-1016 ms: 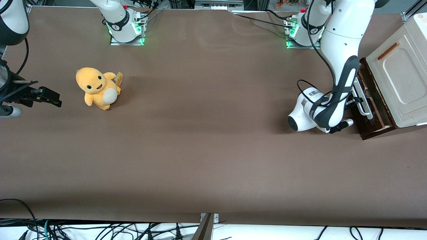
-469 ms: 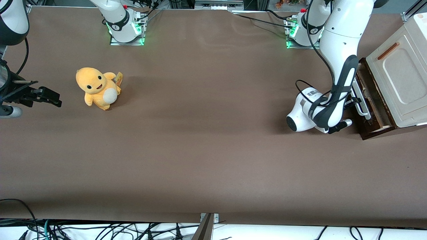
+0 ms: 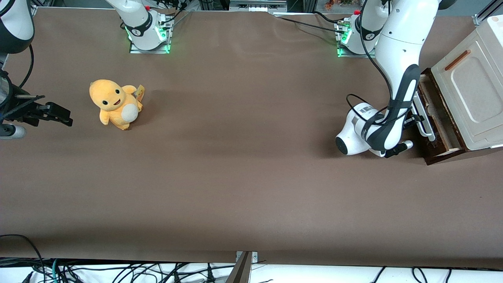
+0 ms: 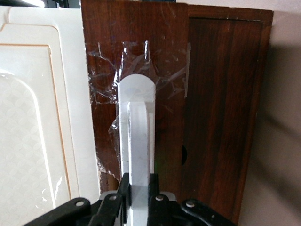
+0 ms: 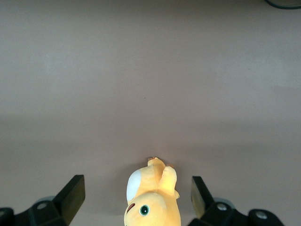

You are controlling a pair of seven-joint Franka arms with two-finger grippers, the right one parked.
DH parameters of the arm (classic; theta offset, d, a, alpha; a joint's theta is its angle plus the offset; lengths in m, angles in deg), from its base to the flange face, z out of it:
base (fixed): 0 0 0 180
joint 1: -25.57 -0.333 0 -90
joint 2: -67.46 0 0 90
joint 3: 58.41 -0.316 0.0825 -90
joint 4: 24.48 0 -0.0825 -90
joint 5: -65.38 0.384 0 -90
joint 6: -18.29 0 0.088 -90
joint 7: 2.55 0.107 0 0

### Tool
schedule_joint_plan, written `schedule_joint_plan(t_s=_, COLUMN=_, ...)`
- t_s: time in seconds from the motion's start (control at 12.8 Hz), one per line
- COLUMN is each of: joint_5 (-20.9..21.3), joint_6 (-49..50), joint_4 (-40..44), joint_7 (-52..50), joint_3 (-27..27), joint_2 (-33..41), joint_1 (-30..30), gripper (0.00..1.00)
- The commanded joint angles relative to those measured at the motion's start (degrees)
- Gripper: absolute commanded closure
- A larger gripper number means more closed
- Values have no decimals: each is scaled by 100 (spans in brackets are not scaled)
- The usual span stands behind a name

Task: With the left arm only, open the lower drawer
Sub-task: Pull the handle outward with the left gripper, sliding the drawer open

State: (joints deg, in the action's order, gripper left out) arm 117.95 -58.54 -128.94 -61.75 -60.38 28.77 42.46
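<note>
Where the brown surface (image 3: 235, 177) ends toward the working arm, a cream cabinet (image 3: 471, 90) stands as the landmark; the lower drawer (image 3: 432, 118) juts from its base, partly pulled out, its pale wood inner side showing beside the dark brown front; the left arm (image 3: 397, 78) bends down in front of that cabinet, its looped black cable at the wrist; the pincer (image 4: 139, 197) is clamped on the drawer's long white bar handle (image 4: 138, 136), one finger on each side of the bar; clear tape (image 4: 141, 61) wrinkles across the dark front around the handle's rounded end; the cream panel (image 4: 37, 127) of the cabinet lies just beside the drawer front; well apart from the cabinet, toward the parked arm's end, a yellow plush toy (image 3: 114, 104) lies on the surface.
</note>
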Motion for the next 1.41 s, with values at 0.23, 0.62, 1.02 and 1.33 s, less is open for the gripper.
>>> schedule_joint_plan(t_s=0.23, joint_5=-362, joint_6=344, joint_4=162, joint_7=-38, joint_3=22, joint_2=36, joint_1=192, gripper=94)
schedule_joint_plan(t_s=0.62, joint_5=-503, joint_6=414, joint_4=259, joint_7=-30, joint_3=56, joint_2=28, joint_1=236, gripper=94)
schedule_joint_plan(t_s=1.02, joint_5=-512, joint_6=476, joint_4=276, joint_7=-38, joint_3=101, joint_2=36, joint_1=244, gripper=94)
schedule_joint_plan(t_s=1.33, joint_5=-625, joint_6=546, joint_4=381, joint_7=-38, joint_3=180, joint_2=28, joint_1=244, gripper=94)
